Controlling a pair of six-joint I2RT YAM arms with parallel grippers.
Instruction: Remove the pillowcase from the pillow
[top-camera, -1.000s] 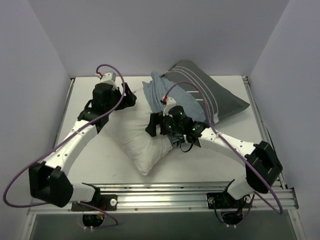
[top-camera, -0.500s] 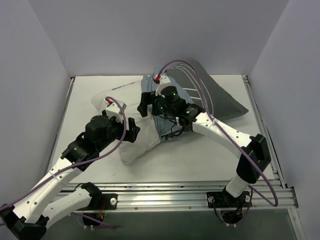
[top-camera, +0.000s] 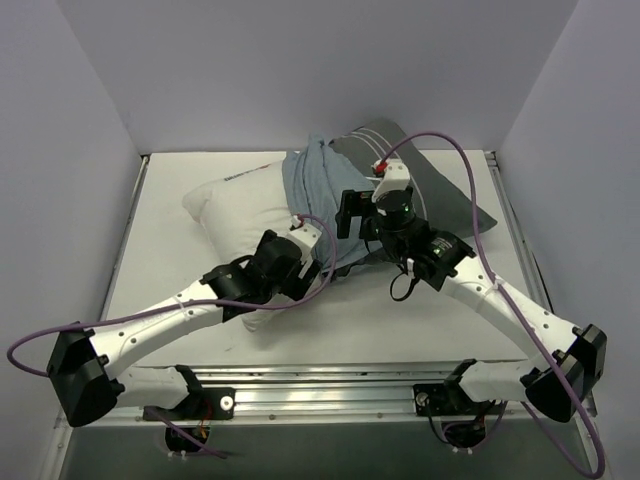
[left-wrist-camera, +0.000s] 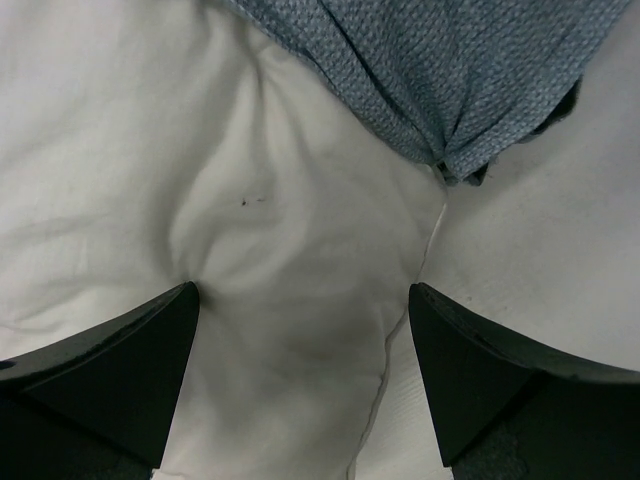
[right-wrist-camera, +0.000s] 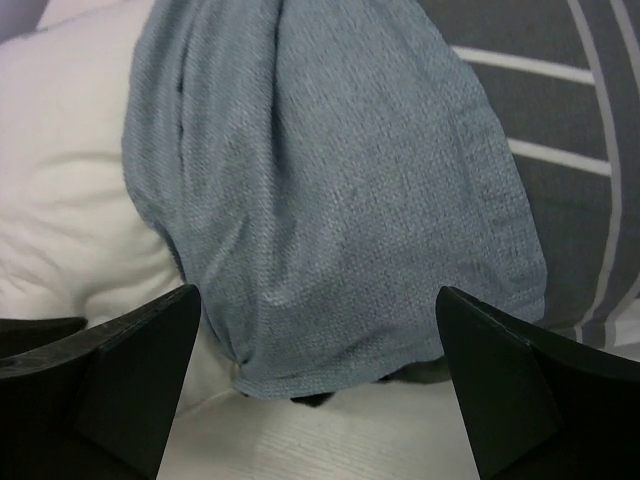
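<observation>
Left edge: bare table (top-camera: 150, 240) runs between the pillow (top-camera: 225, 205) and the left wall (top-camera: 70, 200); open.
Middle: the pillow and the bunched pillowcase (top-camera: 305, 185) fill it, blocking any low pass.
Back right: striped cloth reaches near the table's right edge.
Front: open strip between the arms; the left arm (top-camera: 160, 320) and right arm (top-camera: 500, 300) cross on either side.

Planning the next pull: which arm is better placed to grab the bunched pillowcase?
Right. The right end effector, open, faces the bunched pillowcase squarely; the left end effector straddles the white pillow instead.
</observation>
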